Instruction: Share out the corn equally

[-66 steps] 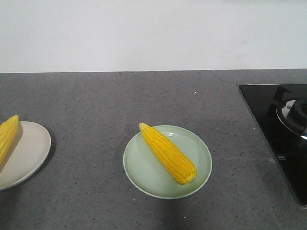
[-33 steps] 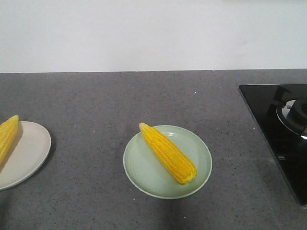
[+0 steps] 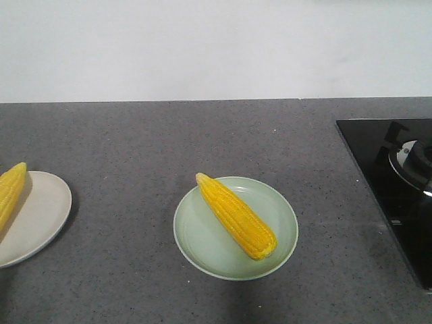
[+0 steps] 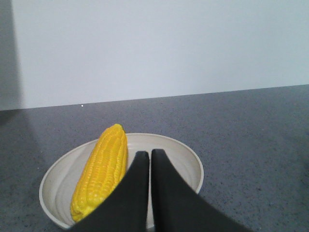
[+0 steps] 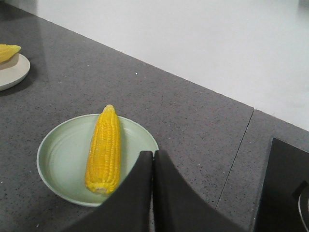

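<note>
One corn cob [image 3: 235, 215] lies diagonally on the pale green plate [image 3: 202, 246] at the counter's middle. A second corn cob [image 3: 10, 190] rests on the cream plate [image 3: 40, 216] at the left edge, partly cut off. In the left wrist view my left gripper [image 4: 149, 153] hovers shut and empty over the cream plate [image 4: 188, 157], just right of its corn [image 4: 102, 169]. In the right wrist view my right gripper [image 5: 153, 154] is shut and empty high above the counter, well short of the green plate [image 5: 60, 154]. Neither gripper shows in the front view.
A black glass hob [image 3: 395, 182] with a burner [image 3: 413, 162] takes up the right of the grey counter [image 3: 202, 135]. A white wall runs along the counter's back. A seam [image 5: 235, 159] crosses the counter left of the hob.
</note>
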{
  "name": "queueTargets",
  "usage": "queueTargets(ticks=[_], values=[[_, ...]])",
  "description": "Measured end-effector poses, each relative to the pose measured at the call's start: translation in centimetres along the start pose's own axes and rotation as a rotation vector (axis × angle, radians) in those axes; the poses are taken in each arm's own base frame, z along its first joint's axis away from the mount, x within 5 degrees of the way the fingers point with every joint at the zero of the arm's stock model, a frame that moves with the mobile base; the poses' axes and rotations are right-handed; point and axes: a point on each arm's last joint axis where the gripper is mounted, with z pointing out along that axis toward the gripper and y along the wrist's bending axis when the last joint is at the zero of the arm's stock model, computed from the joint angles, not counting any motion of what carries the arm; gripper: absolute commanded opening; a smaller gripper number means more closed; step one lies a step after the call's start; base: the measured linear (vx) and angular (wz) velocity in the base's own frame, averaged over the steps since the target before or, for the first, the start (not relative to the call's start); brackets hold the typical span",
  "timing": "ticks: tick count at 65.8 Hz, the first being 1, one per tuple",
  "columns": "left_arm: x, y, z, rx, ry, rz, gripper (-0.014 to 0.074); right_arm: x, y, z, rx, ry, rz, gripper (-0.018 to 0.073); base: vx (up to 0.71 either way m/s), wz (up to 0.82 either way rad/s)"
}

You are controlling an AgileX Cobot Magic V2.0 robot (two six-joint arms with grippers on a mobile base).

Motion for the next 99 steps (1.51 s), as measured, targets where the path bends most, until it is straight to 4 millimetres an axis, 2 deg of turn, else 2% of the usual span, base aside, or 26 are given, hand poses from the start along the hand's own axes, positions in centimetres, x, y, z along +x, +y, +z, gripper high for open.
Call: queueTargets(ticks=[35,99], values=[[-0.05,0.31,-0.01,-0.048,-0.008,-0.102,-0.0006,-0.01,0.0,0.0,0.0,-0.001,0.0,-0.0007,0.0,0.0],[-0.05,0.31,-0.01,-0.048,-0.008,-0.105,-0.0006,-0.01,0.0,0.0,0.0,-0.001,0.0,-0.0007,0.0,0.0]])
